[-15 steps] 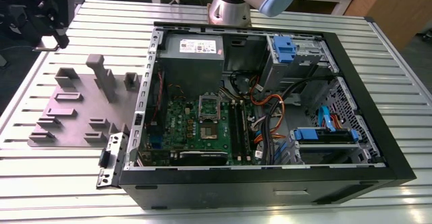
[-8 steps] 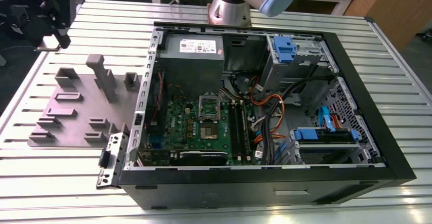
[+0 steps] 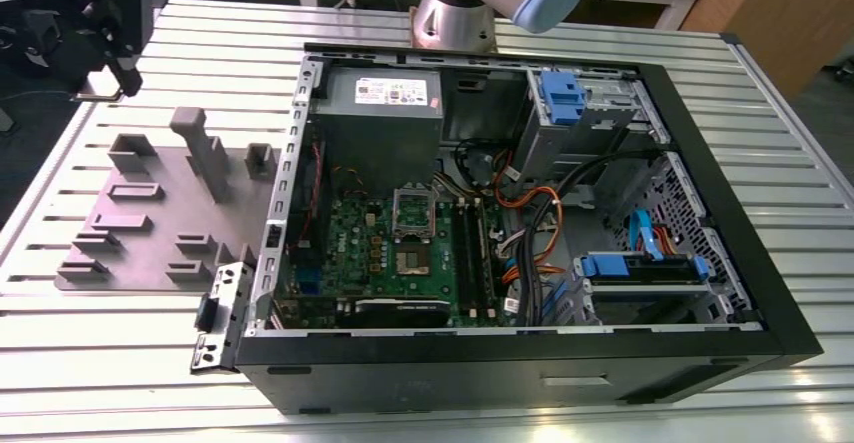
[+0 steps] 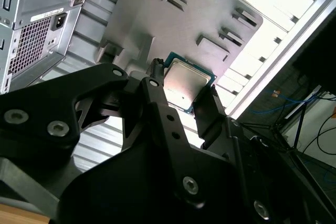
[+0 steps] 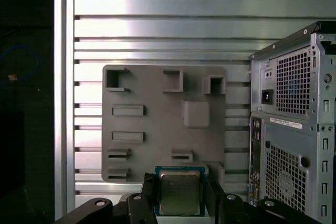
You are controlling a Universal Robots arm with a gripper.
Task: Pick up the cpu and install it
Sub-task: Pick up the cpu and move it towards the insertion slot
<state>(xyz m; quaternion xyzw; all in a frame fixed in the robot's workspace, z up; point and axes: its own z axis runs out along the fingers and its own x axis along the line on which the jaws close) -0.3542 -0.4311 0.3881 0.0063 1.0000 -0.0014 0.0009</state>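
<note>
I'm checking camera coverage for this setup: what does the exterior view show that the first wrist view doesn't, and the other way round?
Exterior view: the open inside of the computer case, with its green motherboard and blue drive caddies. First wrist view: the cpu clamped in the gripper, and the case's vented rear panel. Both: the grey fixture plate, the case and the slatted metal table.

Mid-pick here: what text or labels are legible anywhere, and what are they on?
power supply label: white, print too small to read.
case rear label: white strip, print blurred, unreadable.
cpu in the gripper: no legible marking on its top.
Nothing here can be quoted.
</note>
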